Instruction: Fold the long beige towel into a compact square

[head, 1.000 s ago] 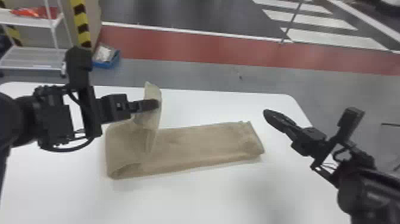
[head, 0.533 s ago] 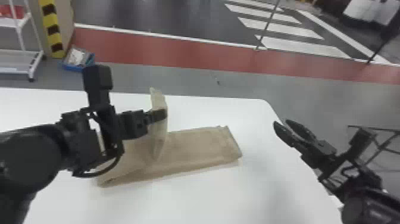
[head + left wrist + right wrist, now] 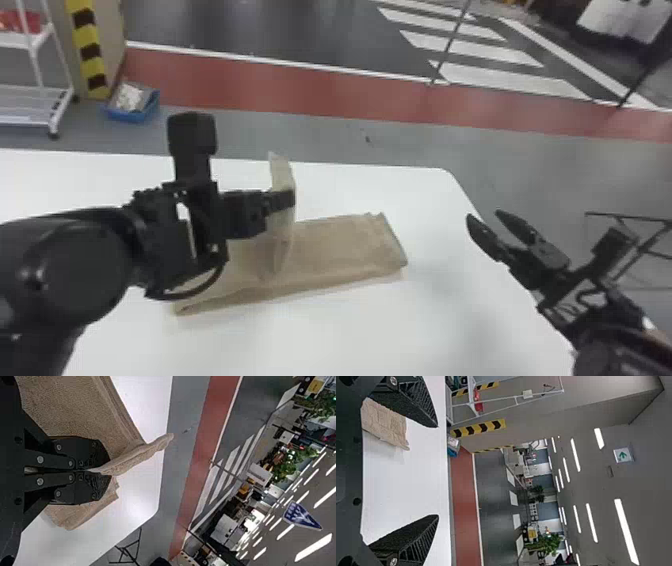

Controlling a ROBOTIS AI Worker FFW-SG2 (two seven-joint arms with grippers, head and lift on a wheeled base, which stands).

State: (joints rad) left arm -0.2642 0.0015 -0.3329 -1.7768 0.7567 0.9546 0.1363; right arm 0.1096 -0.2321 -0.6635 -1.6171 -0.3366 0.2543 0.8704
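The beige towel [image 3: 345,250] lies as a long strip on the white table, its left part lifted into an upright flap. My left gripper [image 3: 286,199] is shut on that raised flap, above the strip. In the left wrist view the left gripper [image 3: 93,470] pinches a fold of the towel [image 3: 134,457], with more cloth hanging behind the fingers. My right gripper [image 3: 492,222] stands open over the table's right edge, apart from the towel. In the right wrist view the right gripper [image 3: 437,471] has nothing between its fingers, and the towel's end [image 3: 387,423] lies beyond one finger.
The white table [image 3: 450,310] extends around the towel, its right edge running under my right gripper. On the floor behind it are a blue bin [image 3: 132,105] and a white shelf rack [image 3: 35,90]. A dark metal frame [image 3: 635,220] stands at the right.
The head view has shifted. My left gripper, still holding the flap, has moved right relative to the strip. The right gripper's fingers have spread apart.
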